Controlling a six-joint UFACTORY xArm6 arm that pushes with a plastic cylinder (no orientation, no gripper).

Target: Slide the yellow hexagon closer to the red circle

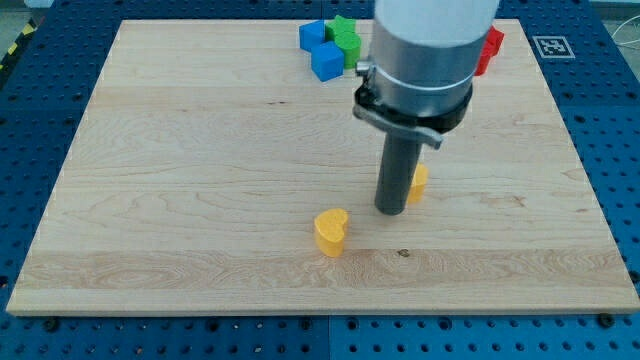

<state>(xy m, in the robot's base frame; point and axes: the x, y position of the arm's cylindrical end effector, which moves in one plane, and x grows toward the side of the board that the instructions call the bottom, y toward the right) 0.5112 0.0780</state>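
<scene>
My tip [390, 209] rests on the wooden board [200, 180] right of centre. A yellow block [418, 182], mostly hidden behind the rod so its shape cannot be made out, sits right against the tip's right side. A yellow heart-shaped block [331, 231] lies to the lower left of the tip, apart from it. A red block [490, 48] shows at the view's top right, partly hidden by the arm body; its shape cannot be made out.
Two blue blocks [320, 50] and two green blocks [346, 37] cluster at the board's top edge, just left of the arm body [425, 55]. The board lies on a blue perforated table [610, 120].
</scene>
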